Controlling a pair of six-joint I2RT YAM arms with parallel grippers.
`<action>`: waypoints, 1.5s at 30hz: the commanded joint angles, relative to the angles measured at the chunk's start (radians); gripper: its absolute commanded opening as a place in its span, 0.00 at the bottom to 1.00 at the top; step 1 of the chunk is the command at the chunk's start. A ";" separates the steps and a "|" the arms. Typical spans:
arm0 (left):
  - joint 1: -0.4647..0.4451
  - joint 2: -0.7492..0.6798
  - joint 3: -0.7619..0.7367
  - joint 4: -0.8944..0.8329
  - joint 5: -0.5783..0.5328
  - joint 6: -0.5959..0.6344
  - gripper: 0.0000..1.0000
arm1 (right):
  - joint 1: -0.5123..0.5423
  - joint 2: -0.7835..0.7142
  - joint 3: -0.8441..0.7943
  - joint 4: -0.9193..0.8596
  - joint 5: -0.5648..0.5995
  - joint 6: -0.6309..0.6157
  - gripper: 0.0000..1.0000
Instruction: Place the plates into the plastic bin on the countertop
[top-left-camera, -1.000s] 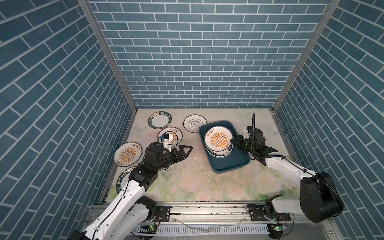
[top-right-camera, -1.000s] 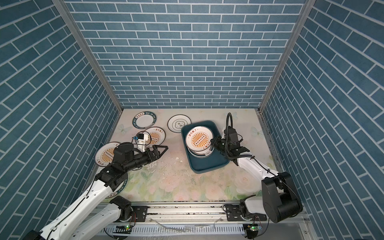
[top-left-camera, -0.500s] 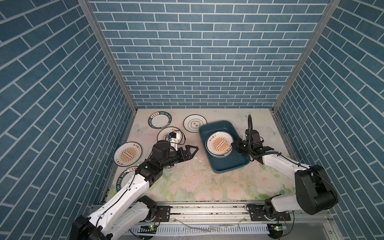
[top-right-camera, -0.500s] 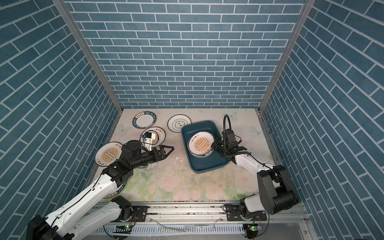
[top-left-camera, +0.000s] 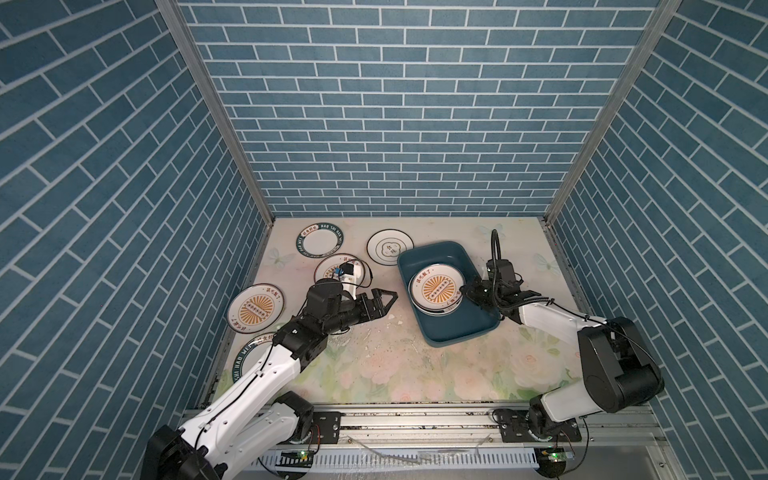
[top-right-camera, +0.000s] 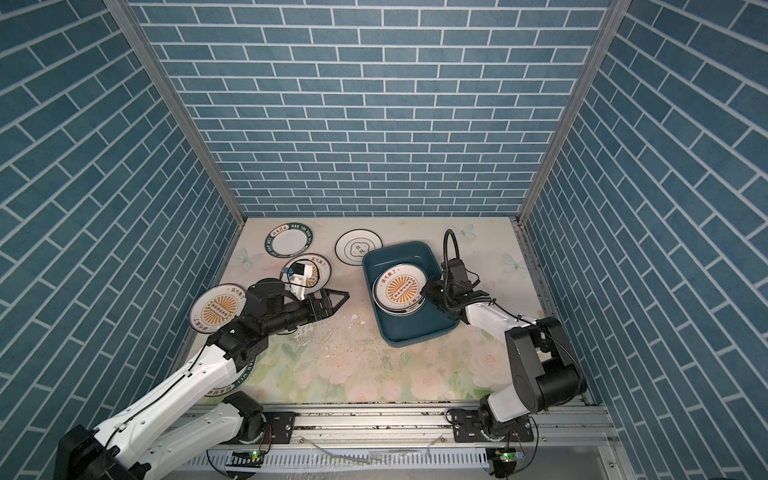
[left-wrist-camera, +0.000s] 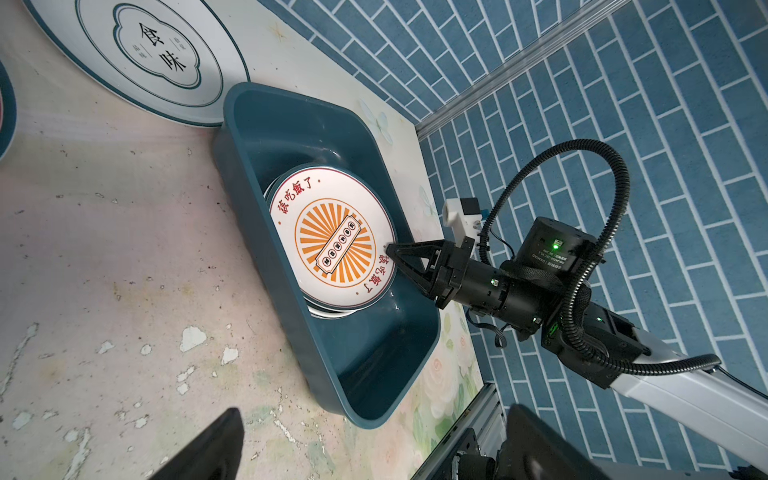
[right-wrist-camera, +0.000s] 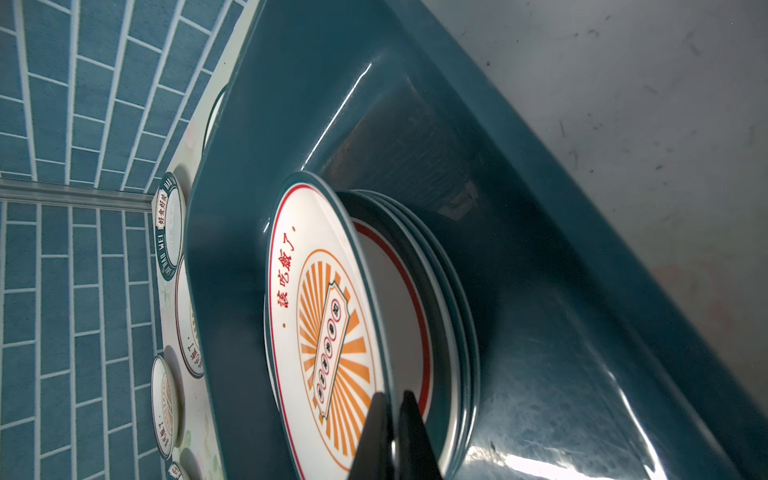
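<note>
The teal plastic bin (top-left-camera: 457, 337) (top-right-camera: 415, 337) stands right of centre on the flowered countertop (top-left-camera: 374, 374) and holds a stack of plates (right-wrist-camera: 451, 291). My right gripper (top-left-camera: 464, 291) (top-right-camera: 424, 296) (right-wrist-camera: 392, 399) is shut on the rim of the top plate (top-left-camera: 434, 287) (top-right-camera: 399, 290) (left-wrist-camera: 332, 237), an orange sunburst plate tilted up off the stack in the right wrist view. My left gripper (top-left-camera: 386, 300) (top-right-camera: 338, 300) (left-wrist-camera: 374, 419) hovers open and empty left of the bin.
More plates lie on the counter's left side: a cloud-outline plate (top-left-camera: 390, 247), a teal-rimmed plate (top-left-camera: 320, 241), a sunburst plate (top-left-camera: 255, 308), one sunburst plate partly under the left wrist (top-left-camera: 328, 268), and a teal-rimmed plate under the left arm (top-left-camera: 249, 357). Blue brick walls enclose three sides.
My left gripper has barely moved, still open. My right gripper has lowered the sunburst plate deeper into the bin, onto the stack.
</note>
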 joint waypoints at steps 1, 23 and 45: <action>-0.005 0.007 0.041 -0.010 -0.006 0.029 1.00 | 0.000 0.019 0.030 0.014 -0.023 -0.018 0.00; -0.005 -0.012 0.041 -0.132 -0.108 0.034 1.00 | 0.000 -0.051 0.051 -0.086 -0.015 -0.066 0.55; 0.163 -0.143 -0.017 -0.422 -0.315 -0.035 1.00 | 0.086 -0.303 0.113 -0.168 0.012 -0.198 0.98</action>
